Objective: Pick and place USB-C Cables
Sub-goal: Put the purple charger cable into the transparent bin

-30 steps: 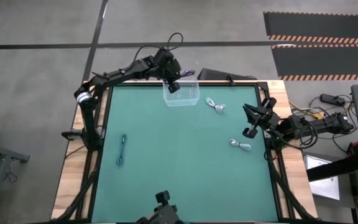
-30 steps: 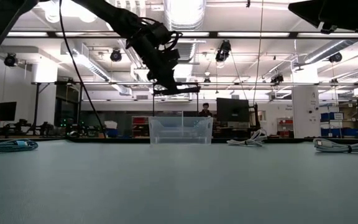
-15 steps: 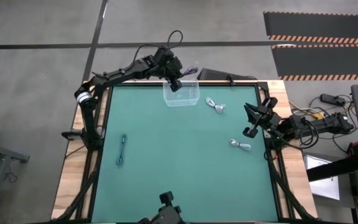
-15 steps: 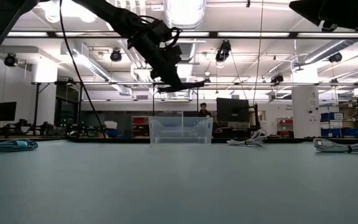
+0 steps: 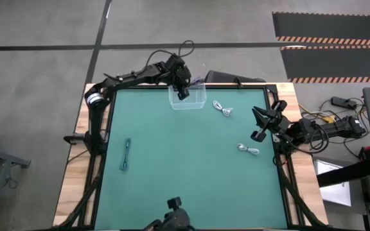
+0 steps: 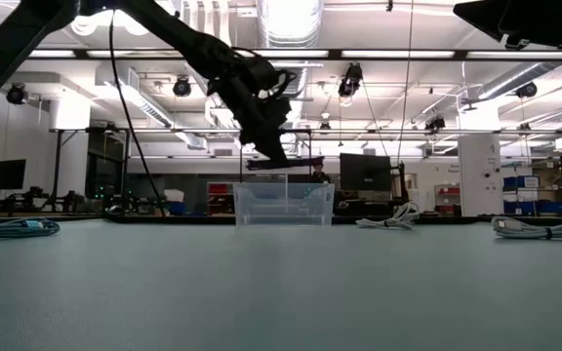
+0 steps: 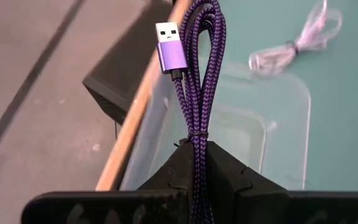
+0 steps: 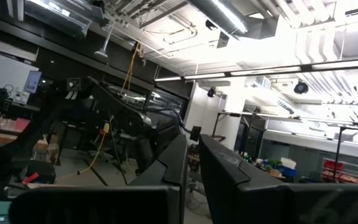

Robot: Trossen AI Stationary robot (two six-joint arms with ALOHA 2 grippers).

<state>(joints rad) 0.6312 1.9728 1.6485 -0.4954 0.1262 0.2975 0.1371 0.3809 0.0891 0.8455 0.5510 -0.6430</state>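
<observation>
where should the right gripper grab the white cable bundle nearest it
Probably at the pinched middle of the white cable bundle, coming straight down from above. It lies flat on the green mat with loops at both ends, so the middle is its narrowest part.

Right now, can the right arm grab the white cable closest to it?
Probably yes. The white cable lies in the open on the green mat, just beside the right gripper, which holds nothing, with nothing between them.

- Your green worktop (image 5: 185, 173) carries a clear bin (image 5: 187, 101) at its far edge.
- Right of the bin lie two white cables (image 5: 223, 109) (image 5: 248, 150).
- Well left of it lies the teal cable (image 5: 126, 154).
</observation>
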